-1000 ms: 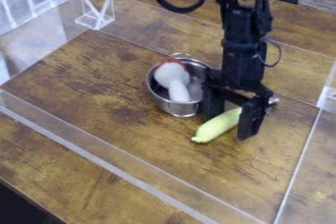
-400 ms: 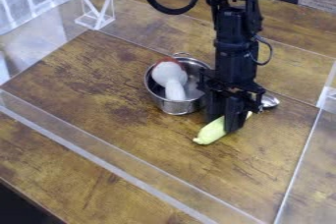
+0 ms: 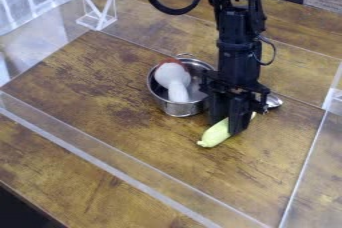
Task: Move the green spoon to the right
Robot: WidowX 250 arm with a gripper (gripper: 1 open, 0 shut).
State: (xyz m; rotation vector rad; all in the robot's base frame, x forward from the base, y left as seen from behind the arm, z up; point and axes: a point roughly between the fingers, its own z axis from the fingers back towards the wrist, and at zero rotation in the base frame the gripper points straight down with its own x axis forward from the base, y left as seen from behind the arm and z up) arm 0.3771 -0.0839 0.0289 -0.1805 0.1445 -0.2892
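Camera view: my tool [image 3: 235, 122], clenched on the green spoon [image 3: 217, 133]; handle projecting below it on the table [image 3: 134, 152], metal head [image 3: 274, 101] beyond. Risk: the rounded handle could pivot in my grip if lifted off-centre. Obstacle: steel bowl [image 3: 168, 100], close beside the tool, holding a white object [image 3: 175, 79]; a sideways swing could knock it.

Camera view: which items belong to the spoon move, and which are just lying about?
Part of the job:
- yellow-green spoon with thick plastic handle
- black robot gripper, down on the spoon

Just lying about:
- round steel bowl, left of the spoon in the picture
- white object with a reddish top, in the bowl
- white wire-like object, near the far left edge
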